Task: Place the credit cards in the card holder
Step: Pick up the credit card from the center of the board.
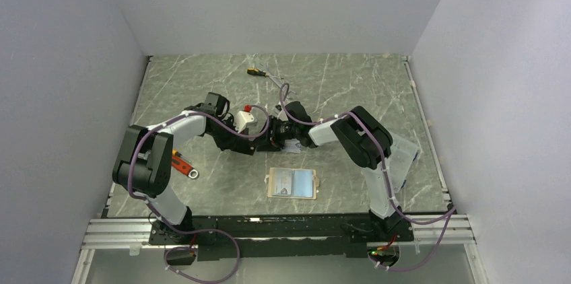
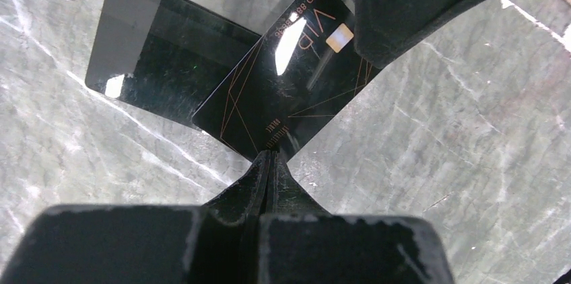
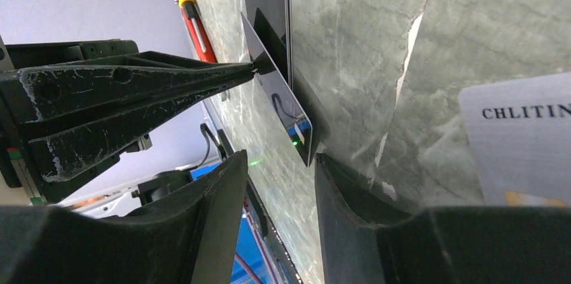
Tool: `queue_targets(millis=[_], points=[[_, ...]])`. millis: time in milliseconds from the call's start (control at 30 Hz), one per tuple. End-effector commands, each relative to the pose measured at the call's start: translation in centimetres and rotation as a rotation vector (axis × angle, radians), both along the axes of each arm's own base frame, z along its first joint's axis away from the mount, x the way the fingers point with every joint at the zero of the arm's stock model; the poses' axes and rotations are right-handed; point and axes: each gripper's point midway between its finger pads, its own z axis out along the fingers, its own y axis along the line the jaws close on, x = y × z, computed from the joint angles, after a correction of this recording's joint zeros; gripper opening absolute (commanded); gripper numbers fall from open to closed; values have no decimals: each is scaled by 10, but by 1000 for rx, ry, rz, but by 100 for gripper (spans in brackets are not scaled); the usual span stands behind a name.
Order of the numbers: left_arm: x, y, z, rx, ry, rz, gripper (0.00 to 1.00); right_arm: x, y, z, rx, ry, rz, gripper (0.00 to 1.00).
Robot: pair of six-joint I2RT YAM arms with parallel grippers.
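Black card (image 2: 283, 89) | left pincer (image 2: 271, 161) pinching corner | right pincer (image 3: 281, 163) parted, straddling it

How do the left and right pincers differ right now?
The left pincer is shut, its tips pinching one edge of the black VIP card. The right pincer stands open, clamping nothing. The left one carries the card, while the right one only sits at the card's opposite corner. Both point at that same card.
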Motion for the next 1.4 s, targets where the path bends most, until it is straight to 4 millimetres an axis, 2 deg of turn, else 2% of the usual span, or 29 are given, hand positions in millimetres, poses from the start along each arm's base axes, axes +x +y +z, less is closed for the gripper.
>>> queue_targets(millis=[0, 567, 733, 800, 967, 1000, 1067, 1100, 1167, 1233, 1267, 1367], points=[[-1, 4, -11, 43, -4, -15, 0, 8, 10, 6, 26, -42, 8, 45], [-3, 3, -11, 40, -15, -15, 0, 7, 18, 1, 50, -38, 23, 45], [-4, 2, -11, 37, -13, -17, 0, 8, 23, 4, 80, -52, 28, 41], [-4, 2, -11, 37, -13, -18, 0, 8, 25, 6, 95, -54, 30, 37], [-4, 2, -11, 35, -11, -14, 0, 6, 29, 10, 118, -55, 42, 20], [-4, 2, -11, 35, -10, -13, 0, 6, 29, 11, 122, -58, 42, 15], [-5, 2, -11, 33, -5, -14, 0, 6, 29, 14, 129, -62, 40, 1], [-6, 1, -10, 29, -1, -14, 0, 5, 28, 15, 131, -63, 41, 0], [-6, 0, -2, 8, -1, -10, 0, 5, 26, 21, 138, -77, 43, 0], [-2, -1, 15, -21, -17, 1, 1, 5, 23, 26, 135, -100, 50, 0], [0, -1, 26, -33, -31, 7, 5, 4, 20, 30, 126, -109, 60, 0], [9, 0, 73, -86, -99, 12, 28, 3, 11, 43, 86, -174, 95, 0]])
